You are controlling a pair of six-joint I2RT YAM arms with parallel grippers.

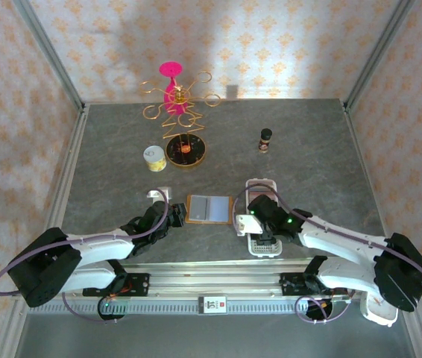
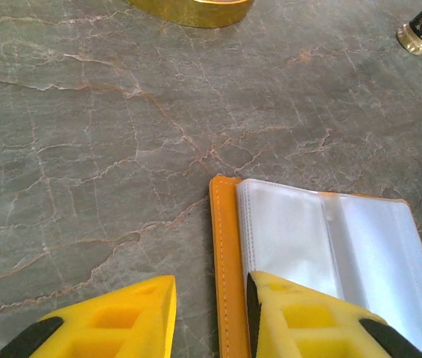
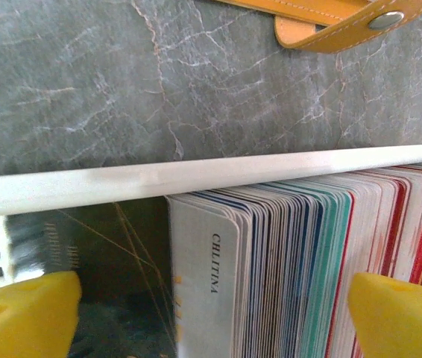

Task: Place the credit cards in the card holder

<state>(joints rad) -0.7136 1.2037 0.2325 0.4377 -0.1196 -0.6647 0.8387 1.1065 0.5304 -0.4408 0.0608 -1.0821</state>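
From above, I see my 2 arms reaching forward over a grey marbled bench (image 1: pixel 308 149). The holder (image 1: pixel 209 209) lies open and flat between them, orange cover down and clear pockets up. A white tray (image 1: pixel 263 247) sits just right of it, partly under my right arm.

Left wrist view: my left fingers (image 2: pixel 300 321) are partly apart and grasp nothing. 1 yellow finger sits over the clear pockets and the other over bare bench. The holder's orange left edge runs between them. I cannot tell whether the finger touches the pocket.

Right wrist view: my right fingers (image 3: pixel 24 313) are spread wide and released, 1 at each bottom corner. Between them the cards (image 3: pixel 285 261) stand on edge, packed tight in the tray. Its white rim crosses just beyond them. The front card is pale grey, with blue, teal, white and red edges behind it. The holder's tab (image 3: pixel 345 26), with a metal snap, lies on the bench past the rim.

Farther back on the bench stand a gold wire stand (image 1: pixel 181 119) topped with a pink piece, a small yellow tin (image 1: pixel 153 158) and a dark bottle (image 1: pixel 265 139).
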